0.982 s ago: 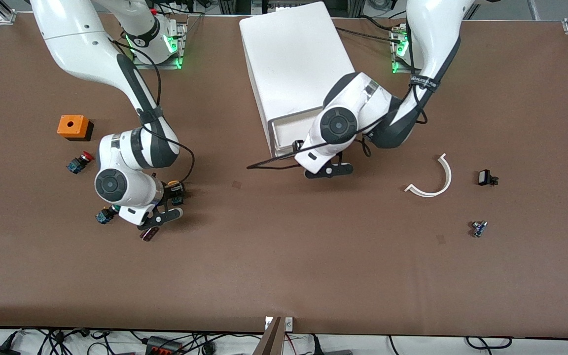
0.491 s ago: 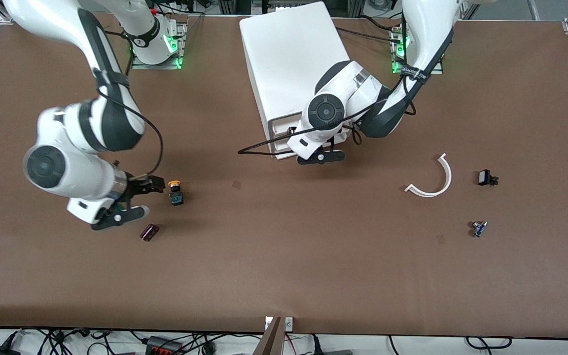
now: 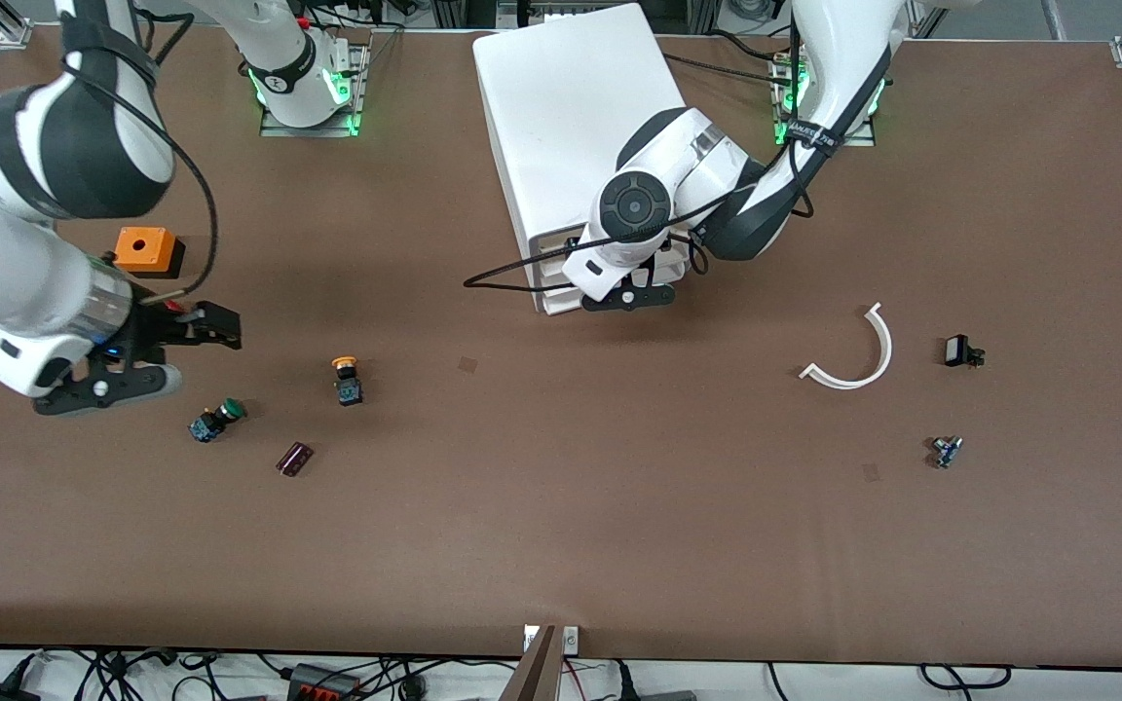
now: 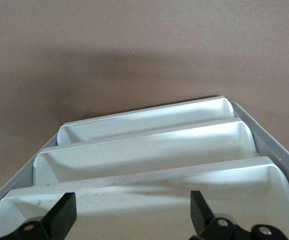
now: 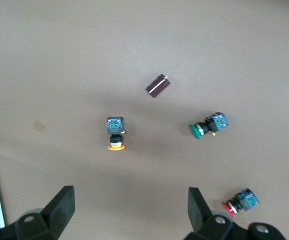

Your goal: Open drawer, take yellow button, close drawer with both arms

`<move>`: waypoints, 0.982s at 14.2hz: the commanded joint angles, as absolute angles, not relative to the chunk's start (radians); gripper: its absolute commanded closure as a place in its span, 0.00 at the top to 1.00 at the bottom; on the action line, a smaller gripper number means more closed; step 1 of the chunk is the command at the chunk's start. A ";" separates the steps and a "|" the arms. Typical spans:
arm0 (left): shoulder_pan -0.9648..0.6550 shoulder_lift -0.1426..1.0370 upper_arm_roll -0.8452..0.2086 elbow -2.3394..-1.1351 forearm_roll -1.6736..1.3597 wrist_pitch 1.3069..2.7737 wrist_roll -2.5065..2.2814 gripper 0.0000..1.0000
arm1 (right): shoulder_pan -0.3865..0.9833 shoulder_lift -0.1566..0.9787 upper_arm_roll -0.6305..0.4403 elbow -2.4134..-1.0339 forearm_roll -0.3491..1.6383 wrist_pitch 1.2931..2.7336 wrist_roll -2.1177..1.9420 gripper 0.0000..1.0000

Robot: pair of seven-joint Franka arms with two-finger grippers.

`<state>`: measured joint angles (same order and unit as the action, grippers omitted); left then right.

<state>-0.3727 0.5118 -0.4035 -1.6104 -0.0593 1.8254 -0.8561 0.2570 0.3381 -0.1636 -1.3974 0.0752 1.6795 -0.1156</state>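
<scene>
No writing can be read on anything. The button (image 3: 347, 379) is lying on the table (image 3: 561, 545), with bare room all around it. The right gripper (image 3: 147, 355) is held wide open and empty over the table near the red button (image 5: 240, 201). The left gripper (image 3: 631, 292) is open and empty at the drawer (image 4: 144, 200), which is nearly shut.

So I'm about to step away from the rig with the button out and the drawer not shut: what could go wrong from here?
Two risks.
The open left gripper sits at the white cabinet's top drawer; an off-centre push might jam it.
The orange-capped push-button lies loose on the brown table beside similar green-capped and red-capped ones, below the open right gripper, so it could be mixed up.
</scene>
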 commanded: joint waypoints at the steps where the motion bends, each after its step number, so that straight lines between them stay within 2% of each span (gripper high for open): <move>1: -0.359 0.454 -0.425 -1.683 -0.074 1.821 -0.865 1.00 | 0.253 0.313 -0.187 -1.394 0.063 1.641 -0.110 1.00; 5: -0.353 0.456 -0.416 -1.663 -0.051 1.824 -0.850 1.00 | 0.239 0.311 -0.227 -1.352 0.075 1.626 -0.112 1.00; 9: -0.287 0.454 -0.402 -1.562 0.142 1.819 -0.845 1.00 | 0.227 0.308 -0.229 -1.347 0.075 1.626 -0.107 1.00; 11: -0.250 0.427 -0.403 -1.534 0.240 1.783 -0.822 1.00 | 0.171 0.289 -0.197 -1.345 0.078 1.638 -0.104 1.00; 14: -0.166 0.422 -0.403 -1.424 0.276 1.703 -0.598 1.00 | 0.057 0.253 -0.089 -1.345 0.066 1.632 -0.101 1.00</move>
